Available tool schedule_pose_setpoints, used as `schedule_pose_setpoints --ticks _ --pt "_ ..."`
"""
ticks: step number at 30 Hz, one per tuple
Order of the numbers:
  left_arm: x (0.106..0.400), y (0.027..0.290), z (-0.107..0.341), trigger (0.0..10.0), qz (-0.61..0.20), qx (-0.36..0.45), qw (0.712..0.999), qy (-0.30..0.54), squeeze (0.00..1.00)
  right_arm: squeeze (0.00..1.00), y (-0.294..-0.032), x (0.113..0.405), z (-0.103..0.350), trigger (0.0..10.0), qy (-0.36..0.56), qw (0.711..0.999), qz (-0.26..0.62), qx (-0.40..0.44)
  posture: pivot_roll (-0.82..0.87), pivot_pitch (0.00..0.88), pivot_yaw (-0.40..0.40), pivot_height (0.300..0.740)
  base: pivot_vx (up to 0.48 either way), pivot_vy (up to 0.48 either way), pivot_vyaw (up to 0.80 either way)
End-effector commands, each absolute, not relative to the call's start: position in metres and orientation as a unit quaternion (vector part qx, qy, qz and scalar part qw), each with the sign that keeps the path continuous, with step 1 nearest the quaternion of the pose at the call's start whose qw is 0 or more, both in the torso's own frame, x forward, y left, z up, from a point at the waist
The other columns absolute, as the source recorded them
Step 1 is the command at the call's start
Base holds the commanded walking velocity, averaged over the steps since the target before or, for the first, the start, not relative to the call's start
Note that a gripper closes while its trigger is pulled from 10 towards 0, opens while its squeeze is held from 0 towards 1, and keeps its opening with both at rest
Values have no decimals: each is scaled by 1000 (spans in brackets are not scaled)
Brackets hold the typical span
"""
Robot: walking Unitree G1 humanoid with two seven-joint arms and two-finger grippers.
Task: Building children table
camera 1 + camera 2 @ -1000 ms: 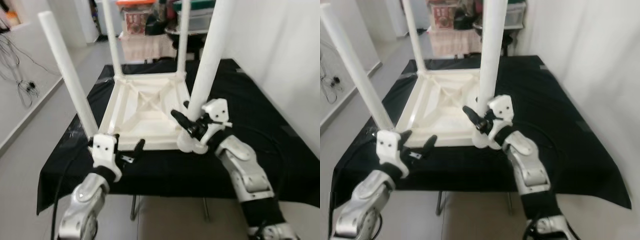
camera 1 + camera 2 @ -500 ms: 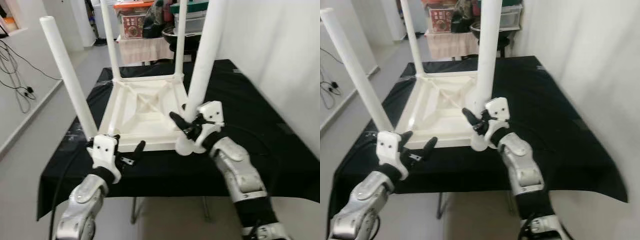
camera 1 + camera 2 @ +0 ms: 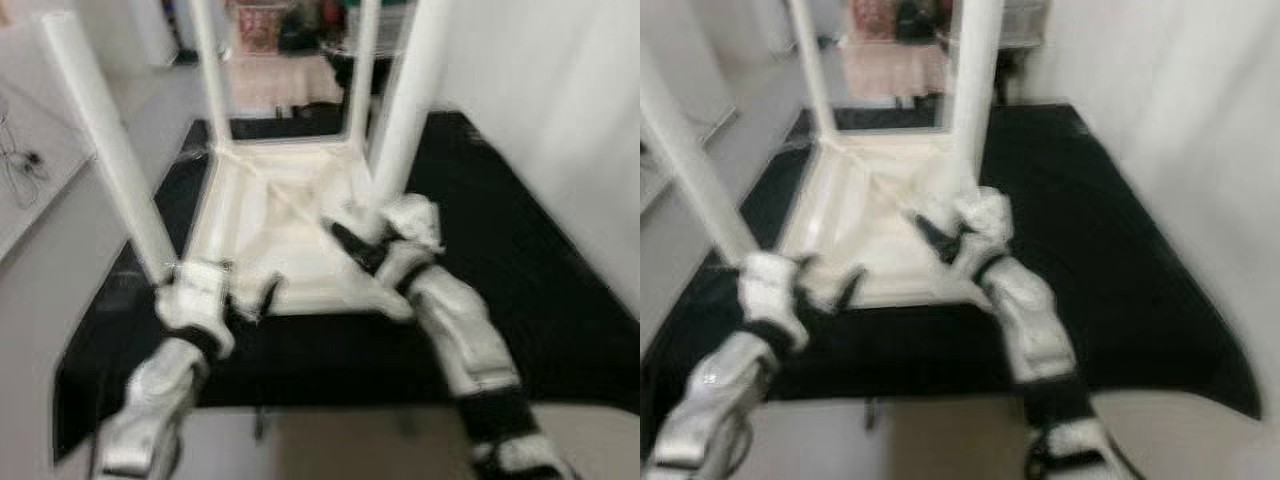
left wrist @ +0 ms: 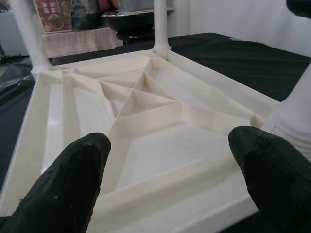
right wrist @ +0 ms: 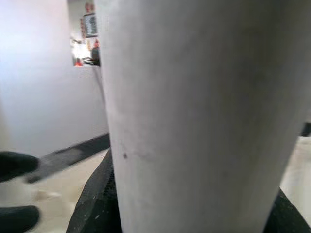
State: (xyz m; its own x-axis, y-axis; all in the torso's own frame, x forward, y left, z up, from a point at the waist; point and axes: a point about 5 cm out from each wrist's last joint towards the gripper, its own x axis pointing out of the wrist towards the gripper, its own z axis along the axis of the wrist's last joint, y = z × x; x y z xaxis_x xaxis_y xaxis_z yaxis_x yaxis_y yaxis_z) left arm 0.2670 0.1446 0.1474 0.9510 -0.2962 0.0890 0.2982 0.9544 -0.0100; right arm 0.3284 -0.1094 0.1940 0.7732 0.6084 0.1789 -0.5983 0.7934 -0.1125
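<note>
A white children's table lies upside down on a black-covered tabletop, its four legs pointing up. My right gripper is shut around the base of the near right leg. In the right wrist view that leg sits between the black fingers. My left gripper stands open at the near edge of the frame, beside the near left leg. In the left wrist view its fingers are spread wide before the ribbed underside, holding nothing.
A white wall runs along the right. Grey floor lies to the left with cables at its edge. Boxes and clutter stand behind the table. The black tabletop's near edge is just below my arms.
The head views have tilted and blurred, so the camera is moving. Both grippers have shifted over the table; the right stays shut on the leg, the left stays open.
</note>
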Motion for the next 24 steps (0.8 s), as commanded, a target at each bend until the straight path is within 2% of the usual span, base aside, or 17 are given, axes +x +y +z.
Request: schedule_pose_setpoints --ticks 1,8,10,12,14,16,18,19,20,22,23,24 --pt "267 140 147 10000 -160 -13 986 -41 0 0 -120 330 196 10000 -102 947 302 -33 -100 0 17 740 304 0 0" --pt "265 141 149 10000 -153 -25 987 -52 0 0 -125 330 197 10000 -93 944 315 -38 -102 0 16 740 43 0 0" --pt "261 133 147 10000 -194 0 980 -41 0 0 -122 325 195 10000 -84 928 360 -40 -101 0 16 740 0 -480 0" --pt "261 133 147 10000 -194 0 980 -41 0 0 -122 325 195 10000 -84 928 360 -40 -101 0 16 740 0 -480 0" --pt "252 123 145 10000 -246 5 969 -27 0 0 -123 318 194 10000 -76 905 416 -42 -100 0 16 740 0 -472 0" --pt "247 119 144 10000 -269 6 963 -18 0 0 -125 316 194 10000 -67 894 441 -43 -96 0 13 740 0 -472 0" --pt "247 119 144 10000 -269 6 963 -18 0 0 -125 316 194 10000 -67 894 441 -43 -96 0 13 740 0 -472 0" --pt "243 117 142 10000 -286 8 958 -10 0 0 -127 314 192 10000 -57 882 465 -46 -92 0 10 740 0 -472 0" --pt "243 117 142 10000 -286 8 958 -10 0 0 -127 314 192 10000 -57 882 465 -46 -92 0 10 740 0 -472 0" --pt "235 117 140 10000 -301 5 954 -6 0 0 -129 308 189 10000 -36 853 519 -43 -84 0 3 740 0 -232 0" --pt "235 117 140 10000 -301 5 954 -6 0 0 -129 308 189 10000 -36 853 519 -43 -84 0 3 740 0 0 0" --pt "232 118 139 10000 -304 10 953 -2 0 0 -130 306 188 10000 -28 841 539 -42 -81 0 1 740 0 0 0"
